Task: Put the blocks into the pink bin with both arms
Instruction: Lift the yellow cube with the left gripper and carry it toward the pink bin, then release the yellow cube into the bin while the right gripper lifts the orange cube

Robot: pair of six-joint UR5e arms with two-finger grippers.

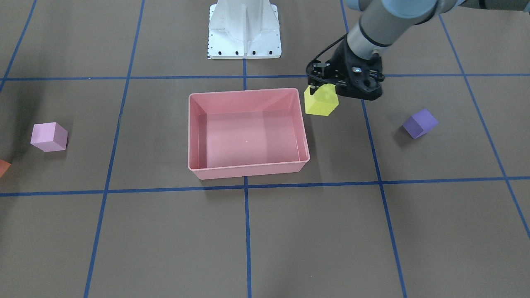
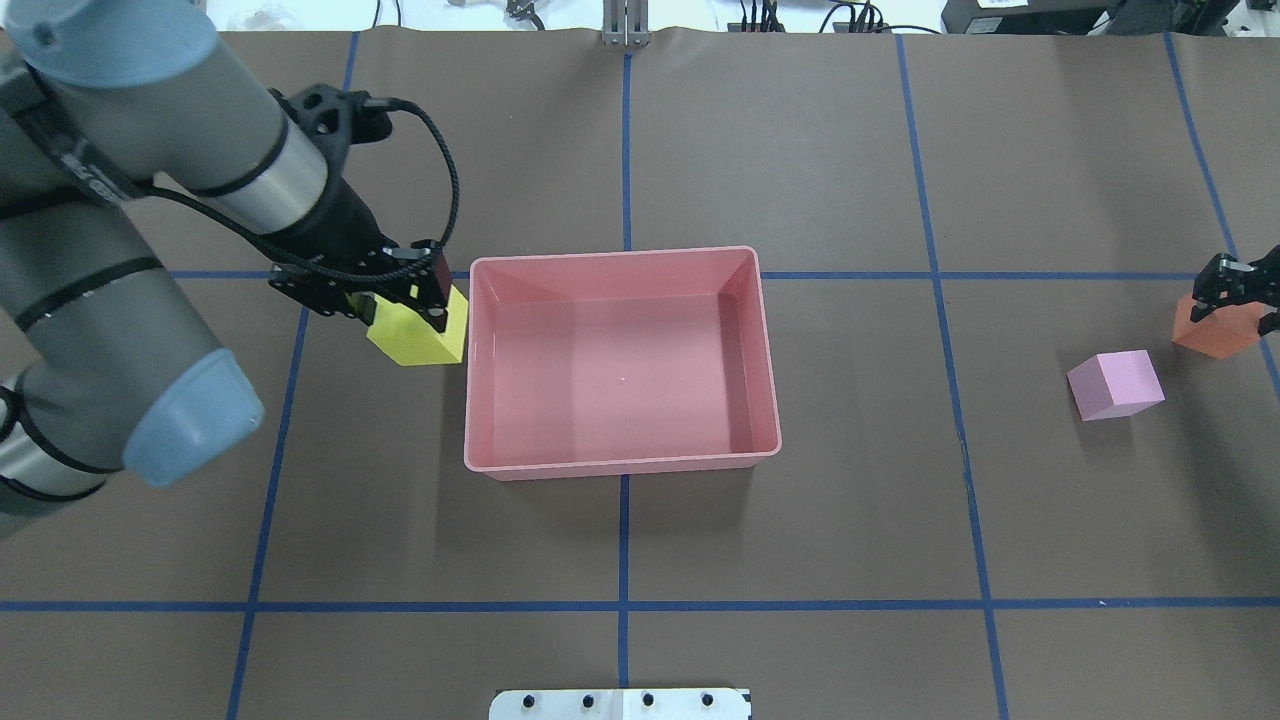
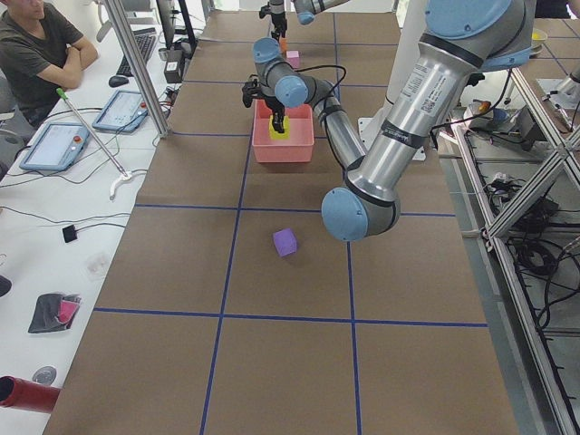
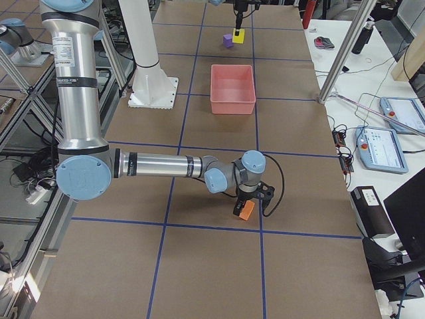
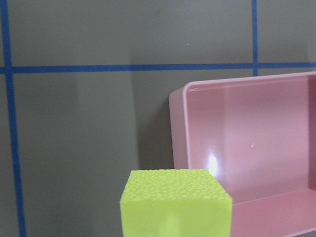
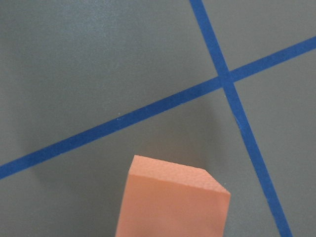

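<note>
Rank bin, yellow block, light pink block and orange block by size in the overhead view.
1. Bin, by far the largest.
2. Yellow block, light pink block, orange block: look alike; yellow and orange partly hidden, so unranked.

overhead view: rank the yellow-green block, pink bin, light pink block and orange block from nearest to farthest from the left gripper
From the left gripper:
1. yellow-green block, gripped between its fingers, on the left.
2. pink bin, just right of that block, in the centre.
3. light pink block, on the right.
4. orange block, at the far right edge.
</note>
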